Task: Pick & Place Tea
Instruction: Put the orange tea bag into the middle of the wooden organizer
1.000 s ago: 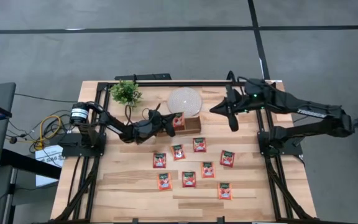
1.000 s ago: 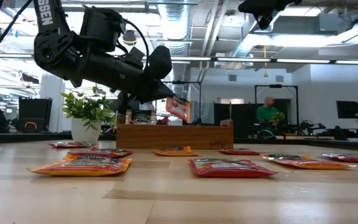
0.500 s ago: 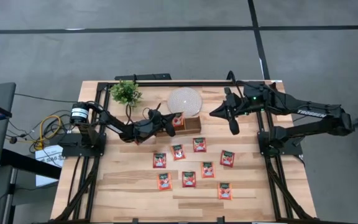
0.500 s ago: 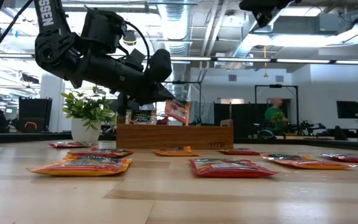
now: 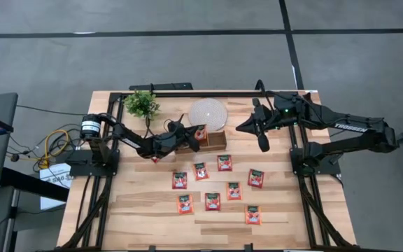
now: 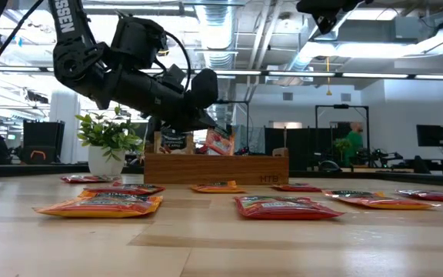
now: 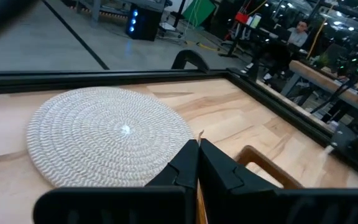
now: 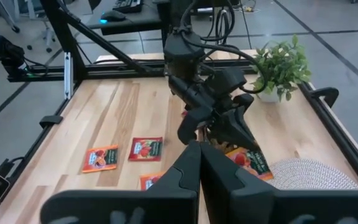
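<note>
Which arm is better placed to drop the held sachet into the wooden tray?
The left. Its hand already grips a red sachet right over the wooden tray. The right hand hangs empty beside the tray, fingers together.

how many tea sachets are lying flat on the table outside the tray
8 red-orange square tea sachets lie on the wooden table: an upper row at, and a lower row at. More may be hidden under the left arm.
</note>
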You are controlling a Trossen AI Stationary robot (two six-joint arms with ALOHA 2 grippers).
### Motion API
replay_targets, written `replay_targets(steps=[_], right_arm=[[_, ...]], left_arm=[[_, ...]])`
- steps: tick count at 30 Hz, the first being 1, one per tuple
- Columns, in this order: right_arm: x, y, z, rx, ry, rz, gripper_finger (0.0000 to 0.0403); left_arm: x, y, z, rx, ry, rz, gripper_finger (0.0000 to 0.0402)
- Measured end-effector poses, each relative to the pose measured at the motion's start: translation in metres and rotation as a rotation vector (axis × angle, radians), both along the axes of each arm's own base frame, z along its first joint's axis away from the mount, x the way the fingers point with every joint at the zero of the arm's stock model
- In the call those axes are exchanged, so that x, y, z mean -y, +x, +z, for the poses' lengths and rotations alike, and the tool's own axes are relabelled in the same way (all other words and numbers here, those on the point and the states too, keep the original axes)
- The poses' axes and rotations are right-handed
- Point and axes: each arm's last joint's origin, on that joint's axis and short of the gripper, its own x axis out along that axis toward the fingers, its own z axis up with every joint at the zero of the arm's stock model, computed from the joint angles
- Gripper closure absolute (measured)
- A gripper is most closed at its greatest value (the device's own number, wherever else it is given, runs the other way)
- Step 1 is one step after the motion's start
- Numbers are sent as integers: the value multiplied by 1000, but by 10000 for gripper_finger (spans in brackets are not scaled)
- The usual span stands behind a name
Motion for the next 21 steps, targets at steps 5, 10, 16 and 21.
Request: replay_targets(steps=[5, 10, 16, 21], right_arm=[[0, 0, 0, -4, 3, -1, 403], [0, 0, 0, -4, 3, -1, 403], [0, 0, 0, -4, 4, -1, 403], [0, 0, 0, -4, 4, -1, 403]], left_arm=[[0, 0, 0, -1, 1, -1, 401], [0, 0, 0, -2, 3, -1, 401], [0, 0, 0, -4, 4, -1, 402], [0, 0, 0, -5, 7, 9, 402]])
